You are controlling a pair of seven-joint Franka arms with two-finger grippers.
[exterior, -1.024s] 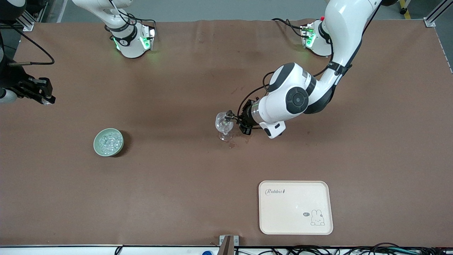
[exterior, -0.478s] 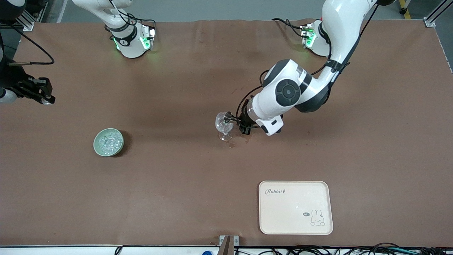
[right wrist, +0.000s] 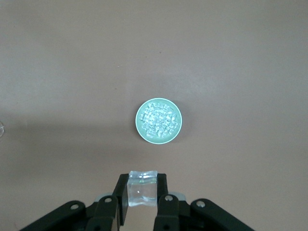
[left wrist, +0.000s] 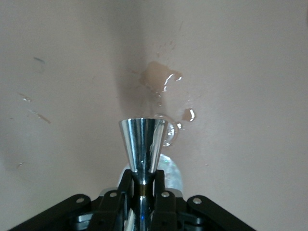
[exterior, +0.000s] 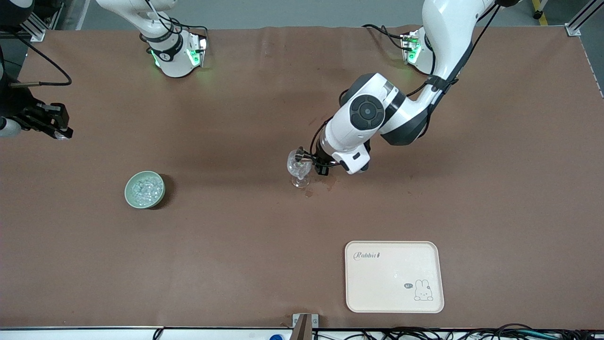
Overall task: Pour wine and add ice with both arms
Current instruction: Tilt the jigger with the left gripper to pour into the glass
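Front view, left end effector (exterior: 307,157) over glass (exterior: 298,168), elbow bent

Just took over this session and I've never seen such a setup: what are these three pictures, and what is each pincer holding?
Two white robot arms work at a brown table. The wide picture looks down from across it; the other two come from wrist cameras. The left pincer grips a shiny metal cup over the stemmed glass, small puddles beside it. The right pincer waits over its arm's end of the table, gripping one ice cube. A green bowl of ice and a cream tray also lie there.
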